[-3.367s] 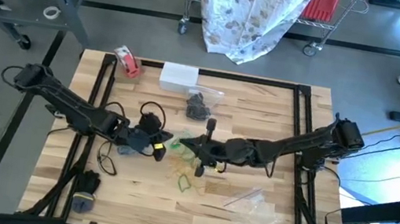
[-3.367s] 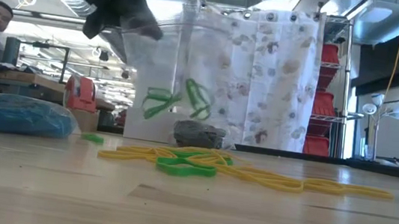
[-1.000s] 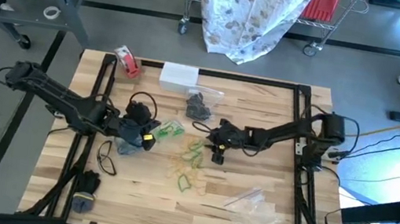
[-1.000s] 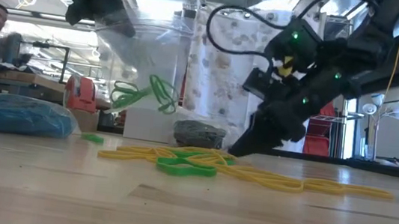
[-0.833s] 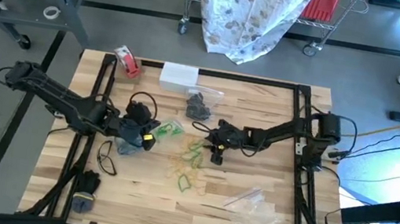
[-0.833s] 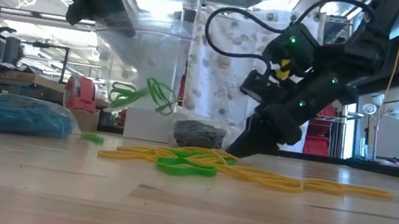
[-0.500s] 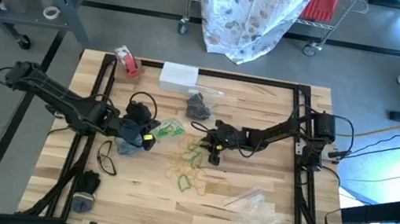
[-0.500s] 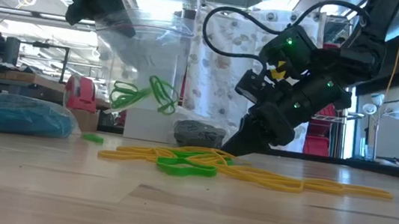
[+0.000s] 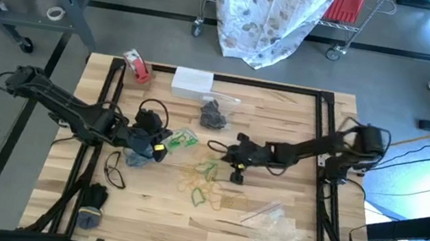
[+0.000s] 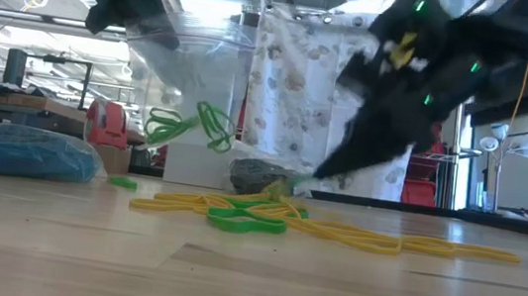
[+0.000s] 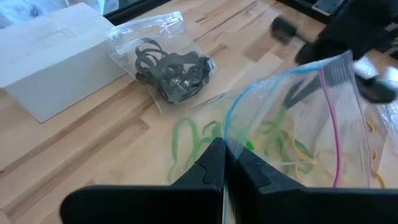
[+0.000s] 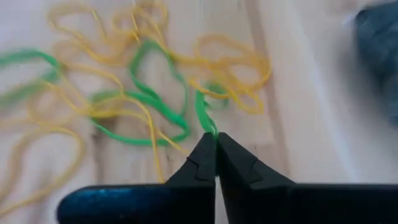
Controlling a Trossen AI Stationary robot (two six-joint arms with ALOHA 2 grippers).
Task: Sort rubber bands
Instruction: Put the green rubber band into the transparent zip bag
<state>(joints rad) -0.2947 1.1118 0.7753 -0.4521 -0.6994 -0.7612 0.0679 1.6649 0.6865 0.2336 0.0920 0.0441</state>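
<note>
Yellow and green rubber bands (image 9: 202, 178) lie in a loose pile at mid-table, also seen in the low view (image 10: 256, 214). My right gripper (image 12: 216, 142) is shut on one green band (image 12: 202, 115) at the pile's far right side, and shows low over the pile from above (image 9: 220, 157). My left gripper (image 11: 224, 158) is shut on a clear plastic bag (image 11: 298, 118), held up left of the pile (image 9: 180, 139), with green bands (image 10: 192, 123) inside. My left gripper pinches the bag's open rim (image 11: 231, 134), beside its blue zip line, between the two fingers. The bag hangs below the fingers with its mouth gaping, clear of the table. My right gripper pinches one end of the green band (image 12: 207, 124) at its fingertips, slanting down from the table's right. That end is raised (image 10: 286, 186); the remainder of the band lies in the pile, across yellow bands.
A bag of black bands (image 9: 214, 116), a white box (image 9: 193, 80) and a red-and-white tape roll (image 9: 136, 66) sit at the far side. Empty clear bags (image 9: 271, 231) lie near right. A bag of blue bands (image 10: 15, 150) and a black cable (image 9: 113, 174) lie near left.
My right gripper has risen from the pile and drawn back toward the table's right edge, taking one end of a green band up with it. The remainder of the pile has stayed put. The bag hangs as before.
</note>
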